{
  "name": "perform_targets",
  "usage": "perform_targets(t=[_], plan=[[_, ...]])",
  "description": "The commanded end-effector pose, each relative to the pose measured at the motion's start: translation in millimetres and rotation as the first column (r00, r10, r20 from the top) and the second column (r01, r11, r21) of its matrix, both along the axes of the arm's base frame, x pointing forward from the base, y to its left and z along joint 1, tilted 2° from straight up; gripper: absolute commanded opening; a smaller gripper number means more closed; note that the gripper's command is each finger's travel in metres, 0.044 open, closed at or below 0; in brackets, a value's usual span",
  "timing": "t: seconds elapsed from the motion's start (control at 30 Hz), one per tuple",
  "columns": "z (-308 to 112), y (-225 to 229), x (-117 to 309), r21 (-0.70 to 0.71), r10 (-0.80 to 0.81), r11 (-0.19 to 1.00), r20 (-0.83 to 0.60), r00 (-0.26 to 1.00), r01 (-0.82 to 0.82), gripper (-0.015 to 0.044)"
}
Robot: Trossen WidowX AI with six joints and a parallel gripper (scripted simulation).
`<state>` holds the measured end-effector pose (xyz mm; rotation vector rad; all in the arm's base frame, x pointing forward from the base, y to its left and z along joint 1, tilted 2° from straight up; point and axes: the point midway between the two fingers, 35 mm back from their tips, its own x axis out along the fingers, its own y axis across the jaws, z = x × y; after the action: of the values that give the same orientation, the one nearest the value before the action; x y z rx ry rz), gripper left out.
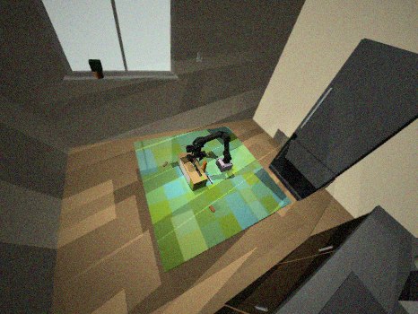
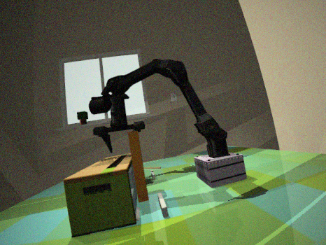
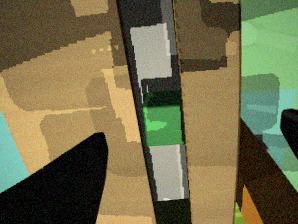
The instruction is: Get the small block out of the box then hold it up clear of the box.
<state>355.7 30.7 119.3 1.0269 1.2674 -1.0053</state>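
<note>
The box [image 1: 199,184] [image 2: 101,211] [image 3: 210,115] stands on the patchwork mat, with a tan top cut by a long dark slot. Through the slot in the wrist view, a small green block [image 3: 164,125] shows between two light grey patches, which look like parts of the shelf. The block is hidden in the top and exterior views. My gripper [image 2: 125,148] [image 3: 194,130] is open and empty, pointing down above the box top. In the wrist view its fingers lie on either side of the slot. Which end of the shelf is the closed pocket cannot be told.
An orange-brown upright board [image 1: 204,166] [image 2: 138,168] stands right beside the box. A pale bar [image 2: 163,204] lies near it. A small reddish piece [image 1: 212,209] lies farther off on the mat, and another [image 1: 165,163] beyond the box. The arm's base [image 1: 224,165] [image 2: 220,169] stands on the board's side.
</note>
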Motion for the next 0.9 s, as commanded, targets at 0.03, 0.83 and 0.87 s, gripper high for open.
perform_targets(t=[0.03, 0.83, 0.87], plan=[[0.0, -0.4, 1.6, -0.024, -0.001, 1.000, -0.015, 1.000, 0.000, 0.0400], [-1.0, 36.1, -3.0, -0.020, 0.000, 1.000, -0.015, 1.000, 0.000, 0.0400], [-1.1, 37.7, -3.3, -0.019, 0.000, 1.000, -0.015, 1.000, 0.000, 0.0400]])
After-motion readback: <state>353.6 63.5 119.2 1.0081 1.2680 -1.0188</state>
